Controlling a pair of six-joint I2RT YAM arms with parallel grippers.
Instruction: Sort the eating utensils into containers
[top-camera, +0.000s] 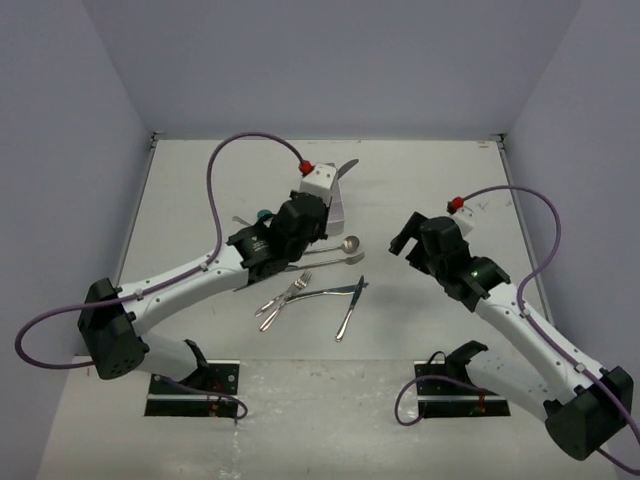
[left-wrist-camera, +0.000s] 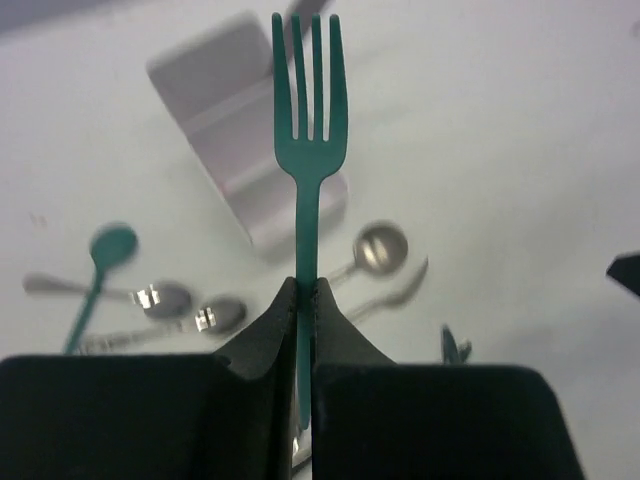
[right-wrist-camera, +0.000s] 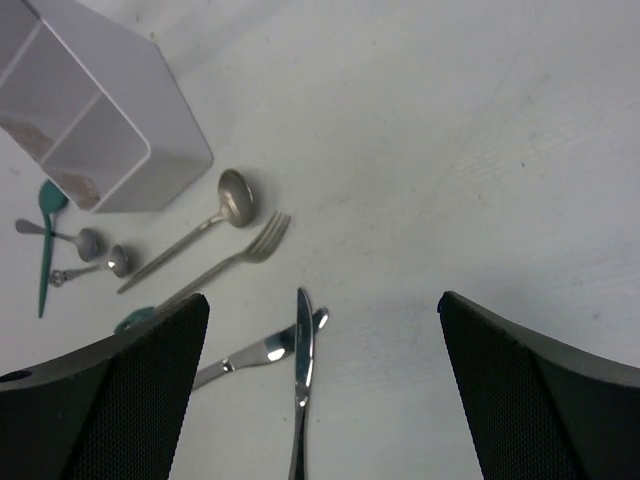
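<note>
Teal plastic fork (left-wrist-camera: 310, 150) is up off the bench (top-camera: 440, 190), pinched by its handle between the black fingers (left-wrist-camera: 265, 335) of the left gripper (left-wrist-camera: 306, 292). Its tines point away from the wrist and line up over the small white three-compartment box (left-wrist-camera: 200, 75) in that arm's camera view. The box sits toward the far middle of the bench, just past the left arm. A knife sticks out of the box; everything else is lying flat: a teal plastic spoon (right-wrist-camera: 46, 215) and two small silver spoons (right-wrist-camera: 88, 241) left of the box, a bigger round-bowled silver spoon (right-wrist-camera: 235, 197) and a silver fork (right-wrist-camera: 262, 238) just on its near side, and a silver knife (right-wrist-camera: 302, 350) nearer again, crossing another shiny handle. Right gripper (right-wrist-camera: 322, 300) hangs off to the right of the box, fingers spread wide with nothing between them, and the knife shows in the gap in its wrist view.
</note>
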